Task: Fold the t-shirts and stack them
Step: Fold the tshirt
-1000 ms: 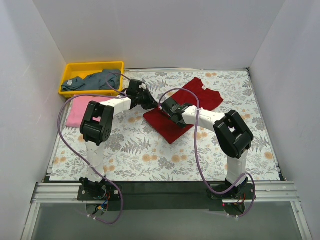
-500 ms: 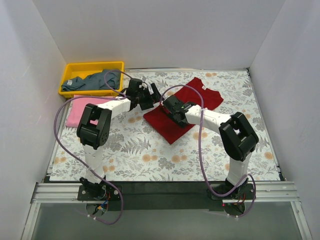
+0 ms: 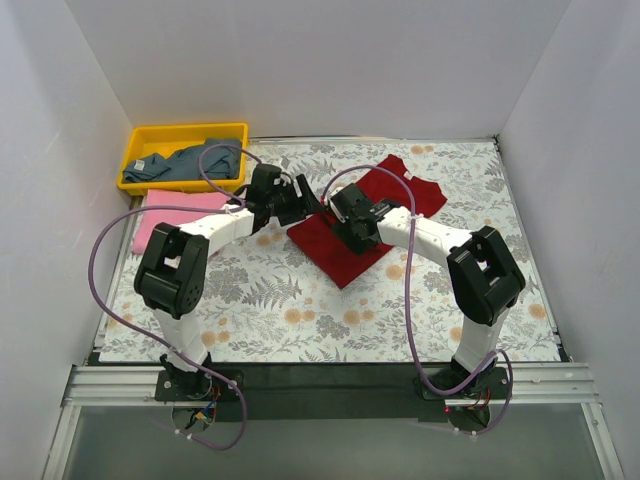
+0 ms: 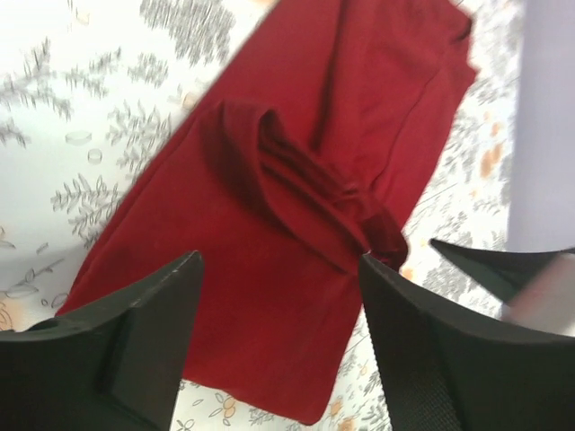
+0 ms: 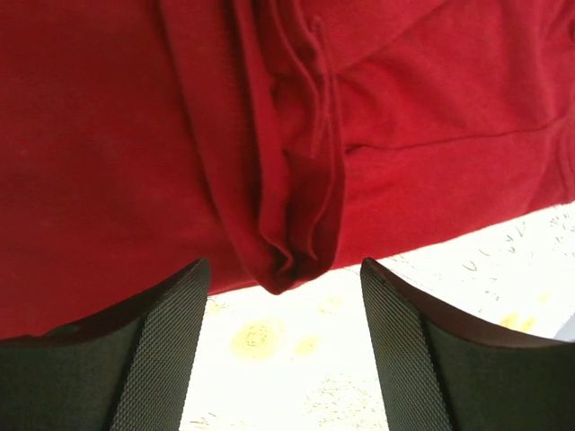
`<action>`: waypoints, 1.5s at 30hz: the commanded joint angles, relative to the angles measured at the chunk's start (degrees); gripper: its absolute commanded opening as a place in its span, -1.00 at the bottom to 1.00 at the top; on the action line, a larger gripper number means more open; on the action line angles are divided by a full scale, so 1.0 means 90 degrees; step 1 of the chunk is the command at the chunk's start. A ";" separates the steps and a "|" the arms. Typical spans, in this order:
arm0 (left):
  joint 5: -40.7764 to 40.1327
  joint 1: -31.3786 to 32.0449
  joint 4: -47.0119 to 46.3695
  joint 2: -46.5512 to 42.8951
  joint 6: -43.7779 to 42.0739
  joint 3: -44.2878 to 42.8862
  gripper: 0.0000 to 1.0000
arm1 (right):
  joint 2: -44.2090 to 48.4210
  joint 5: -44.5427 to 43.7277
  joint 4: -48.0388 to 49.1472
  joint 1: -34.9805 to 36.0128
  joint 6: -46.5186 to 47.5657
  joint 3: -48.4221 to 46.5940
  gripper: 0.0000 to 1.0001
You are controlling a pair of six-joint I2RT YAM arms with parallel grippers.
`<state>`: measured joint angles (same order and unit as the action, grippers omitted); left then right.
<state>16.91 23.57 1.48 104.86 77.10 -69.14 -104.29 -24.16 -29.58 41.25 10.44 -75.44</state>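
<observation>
The left pincer (image 3: 308, 205) is now raised, like the right pincer (image 3: 345, 210), both held apart and empty, above the large dark red cloth t-shirt (image 3: 345, 255) lying half-folded on the floral surface (image 3: 300, 310). Its bunched sleeve (image 4: 296, 189) could be snagged, whereby the fold is undone.

From above, the left gripper (image 3: 303, 205) and right gripper (image 3: 337, 203) cover part of the dark red shirt (image 3: 335, 260), their finger gaps too small to read — and both wrist views cut the red cloth and the fingers (image 5: 153, 359) at the frame edges.
</observation>
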 commanded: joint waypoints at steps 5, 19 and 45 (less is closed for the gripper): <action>-0.0228 0.0125 0.0149 0.0282 -0.0090 0.0358 0.14 | -0.0140 0.0273 0.0289 -0.0413 -0.0203 0.0052 0.28; -0.0384 0.0173 0.0207 0.0605 -0.0178 0.0495 0.14 | 0.0112 0.0262 0.0426 -0.1995 -0.1411 0.0198 0.23; -0.0795 0.0203 0.0412 0.0516 -0.0315 0.0066 -0.38 | 0.0076 0.8971 0.4019 -0.1254 -0.3279 0.1820 -0.48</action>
<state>10.39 25.26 4.67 107.92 74.59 -66.63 -100.42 47.33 1.30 29.15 -16.69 -59.33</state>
